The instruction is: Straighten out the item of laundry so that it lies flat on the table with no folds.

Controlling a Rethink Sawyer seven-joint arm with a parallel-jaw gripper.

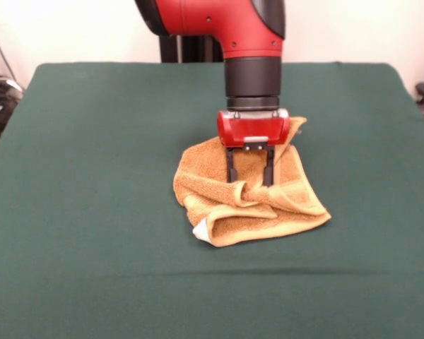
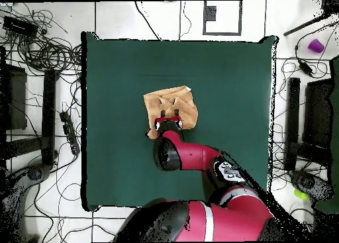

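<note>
**One towel, one gripper, one table**

A single orange towel [image 1: 251, 194] lies crumpled near the middle of the green table [image 1: 92, 212], bunched into several folds, with its one white tag [image 1: 200, 232] poking out at the heap's 7 o'clock corner in the front view. The one gripper [image 1: 249, 176] stands tilted over the heap, its two black fingers [image 1: 230, 167] spread apart, tips down in the cloth with a raised fold between them.

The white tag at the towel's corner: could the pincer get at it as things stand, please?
Probably yes. The tag lies exposed at the towel's edge on bare table, with nothing over it. The open pincer stands on the folds a little way from it.
</note>
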